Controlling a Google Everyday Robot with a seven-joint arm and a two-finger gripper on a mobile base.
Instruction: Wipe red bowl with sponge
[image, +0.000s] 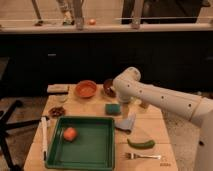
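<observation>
The red bowl (86, 89) stands at the back of the wooden table (150, 131), left of centre. The teal-green sponge (113, 108) lies flat on the table in front of it and to its right. My gripper (123, 108) hangs down from the white arm's elbow (127, 82), just right of the sponge and right beside it. It does not touch the sponge. The gripper is well to the right of the red bowl.
A dark brown bowl (108, 88) sits behind the sponge, partly hidden by the arm. A grey cloth (127, 123) lies below the gripper. A big green tray (95, 150) holds an orange-red item (70, 133). A green vegetable (141, 144) and a fork (143, 156) lie front right.
</observation>
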